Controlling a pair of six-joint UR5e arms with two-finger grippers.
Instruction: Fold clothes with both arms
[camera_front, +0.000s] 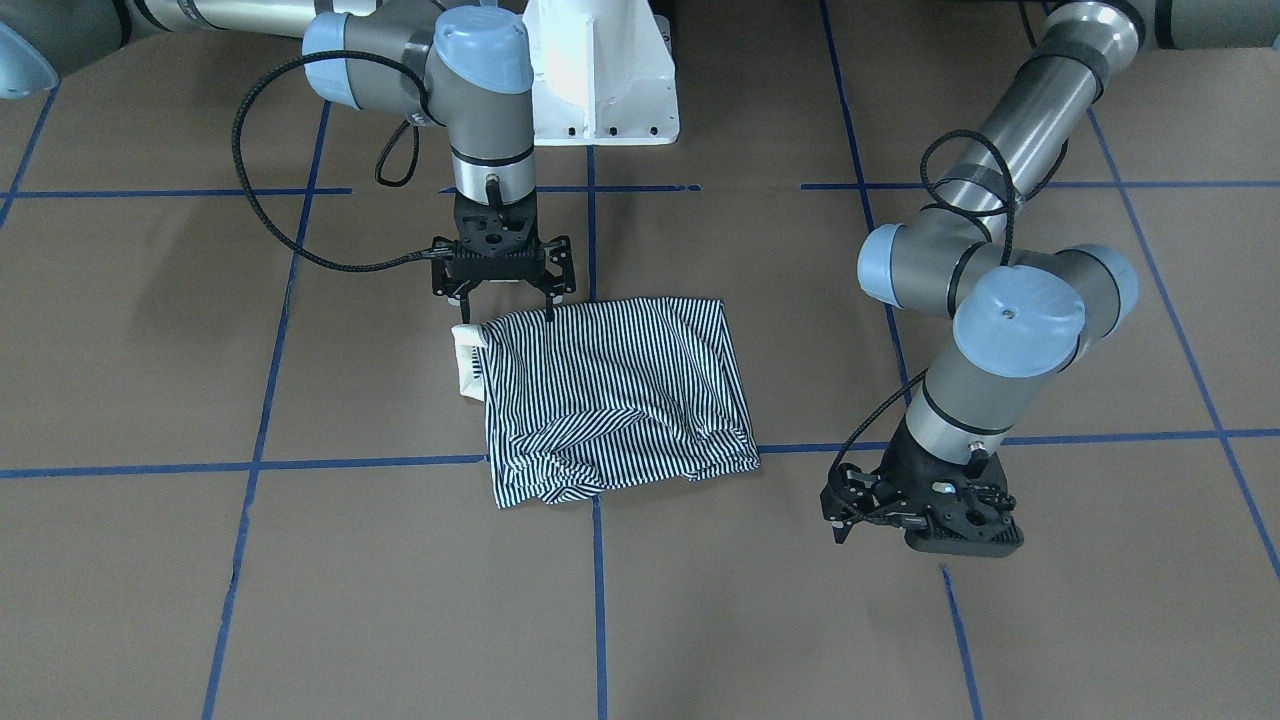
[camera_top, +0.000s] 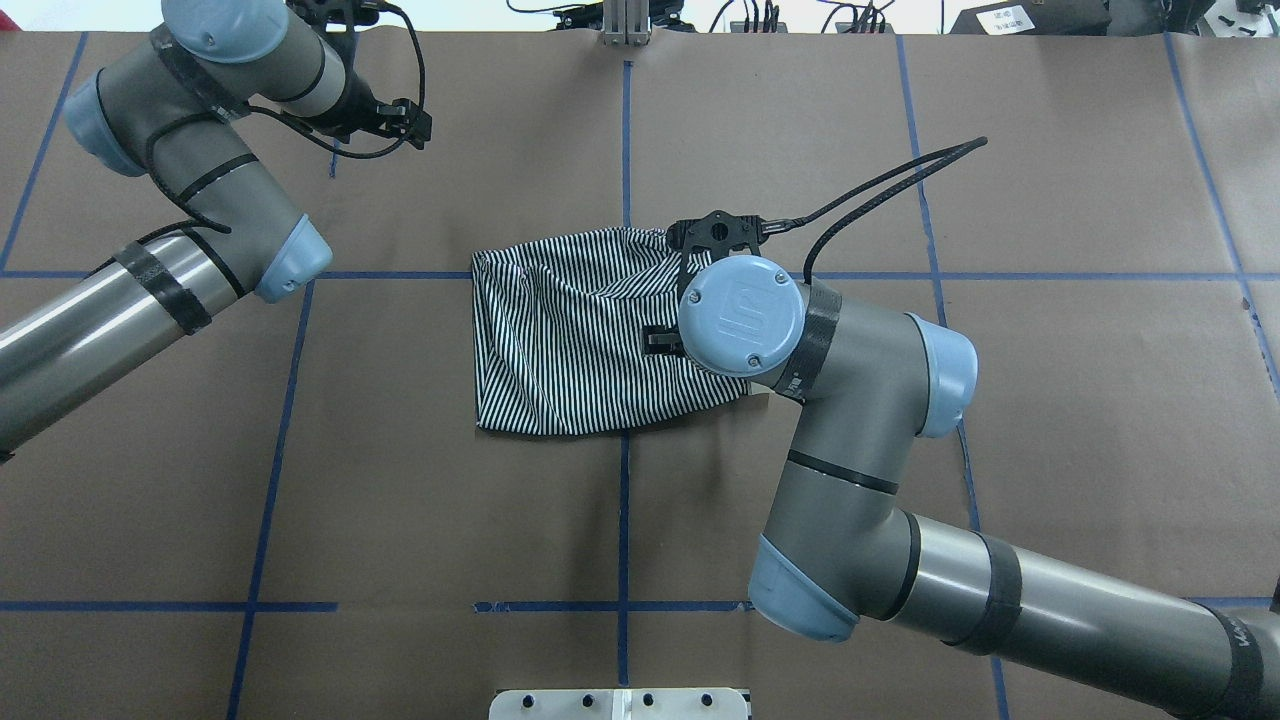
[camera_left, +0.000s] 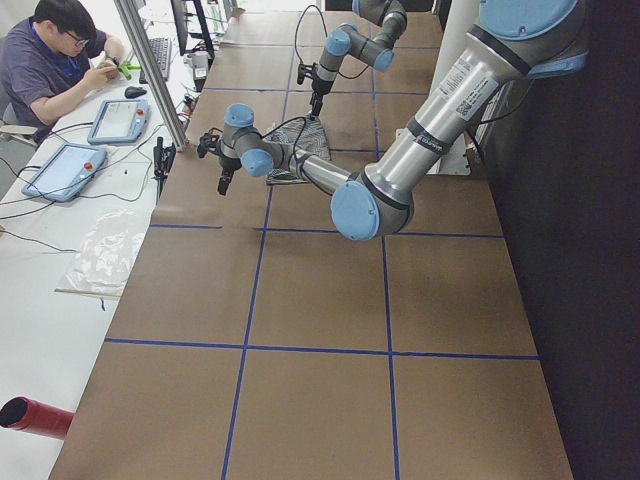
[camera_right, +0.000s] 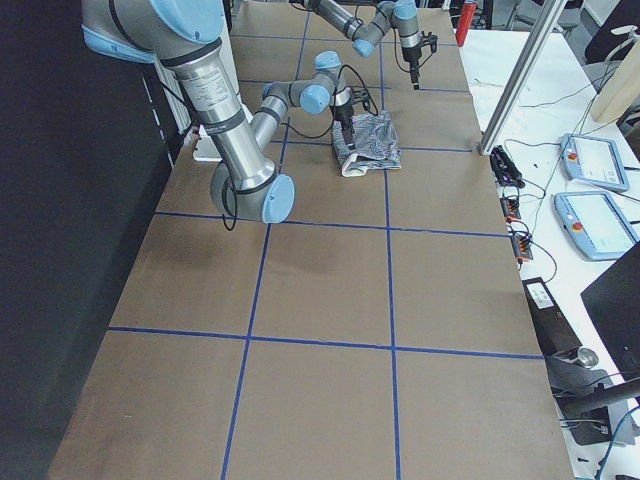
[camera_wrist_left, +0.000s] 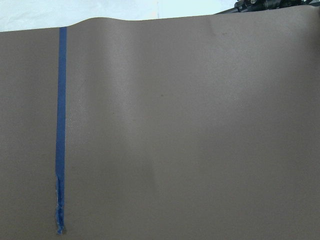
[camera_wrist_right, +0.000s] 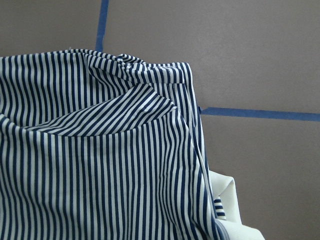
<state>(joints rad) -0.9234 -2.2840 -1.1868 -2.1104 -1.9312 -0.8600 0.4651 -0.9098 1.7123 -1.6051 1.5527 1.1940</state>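
The striped polo shirt (camera_front: 620, 390) lies folded into a rough, wrinkled rectangle mid-table, also in the overhead view (camera_top: 570, 340). Its cream collar (camera_front: 467, 365) sticks out at one side and shows in the right wrist view (camera_wrist_right: 225, 200) beside the stripes (camera_wrist_right: 100, 165). My right gripper (camera_front: 505, 305) points down over the shirt's robot-side edge near the collar. It is open, with both fingertips above the fabric. My left gripper (camera_front: 835, 512) looks open and empty, low over bare paper away from the shirt, also in the overhead view (camera_top: 415, 120).
The white pedestal base (camera_front: 600, 80) stands at the robot's side of the table. Blue tape lines (camera_front: 595, 580) grid the brown paper. In the exterior left view an operator (camera_left: 60, 50) sits at a side bench with tablets (camera_left: 65, 170).
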